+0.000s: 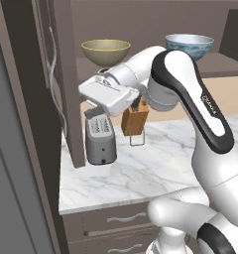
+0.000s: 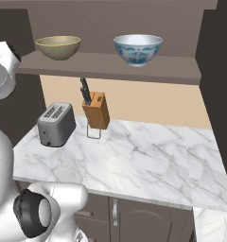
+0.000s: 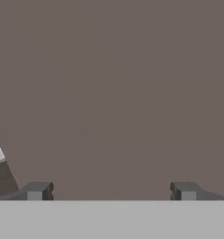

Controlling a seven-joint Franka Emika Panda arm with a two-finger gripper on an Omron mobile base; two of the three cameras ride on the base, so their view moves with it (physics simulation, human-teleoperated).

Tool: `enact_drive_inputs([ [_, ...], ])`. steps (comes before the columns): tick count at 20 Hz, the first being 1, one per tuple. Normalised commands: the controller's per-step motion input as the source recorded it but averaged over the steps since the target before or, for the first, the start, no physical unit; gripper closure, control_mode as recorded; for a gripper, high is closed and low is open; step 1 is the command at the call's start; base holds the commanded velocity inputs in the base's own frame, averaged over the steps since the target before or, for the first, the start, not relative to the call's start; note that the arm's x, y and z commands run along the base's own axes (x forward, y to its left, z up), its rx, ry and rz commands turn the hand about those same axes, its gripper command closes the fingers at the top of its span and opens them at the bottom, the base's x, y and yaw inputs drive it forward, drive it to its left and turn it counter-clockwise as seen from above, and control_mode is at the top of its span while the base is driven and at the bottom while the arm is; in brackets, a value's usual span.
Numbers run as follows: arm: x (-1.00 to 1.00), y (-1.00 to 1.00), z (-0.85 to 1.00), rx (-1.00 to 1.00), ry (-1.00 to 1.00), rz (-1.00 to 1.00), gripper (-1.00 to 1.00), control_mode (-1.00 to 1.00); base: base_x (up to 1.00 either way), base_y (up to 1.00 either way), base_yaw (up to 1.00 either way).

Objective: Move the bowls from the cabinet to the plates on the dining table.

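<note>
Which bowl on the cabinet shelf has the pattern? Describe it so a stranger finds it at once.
Start at the dark cabinet above the marble counter and follow its open shelf. Two bowls sit there, well apart. The patterned bowl is the right-hand one in the right base view, white with blue markings; the other, the olive-tan bowl, is plain.

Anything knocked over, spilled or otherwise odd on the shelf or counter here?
Nothing stands out. The olive-tan bowl and the blue-patterned bowl sit upright and apart on the cabinet shelf. The toaster and knife block stand upright on the marble counter.
</note>
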Motion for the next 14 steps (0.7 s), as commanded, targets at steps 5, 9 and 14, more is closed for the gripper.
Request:
enact_drive_inputs([
  [5, 0.00, 0.03, -0.05, 0.00, 0.01, -0.02, -1.00, -1.00, 0.00, 0.00, 0.00],
  [9, 0.00, -0.19, -0.03, -0.01, 0.00, -0.14, -1.00, -1.00, 0.00, 0.00, 0.00],
  [14, 0.00, -0.45, 0.01, -0.10, -0.03, -0.23, -1.00, -1.00, 0.00, 0.00, 0.00],
])
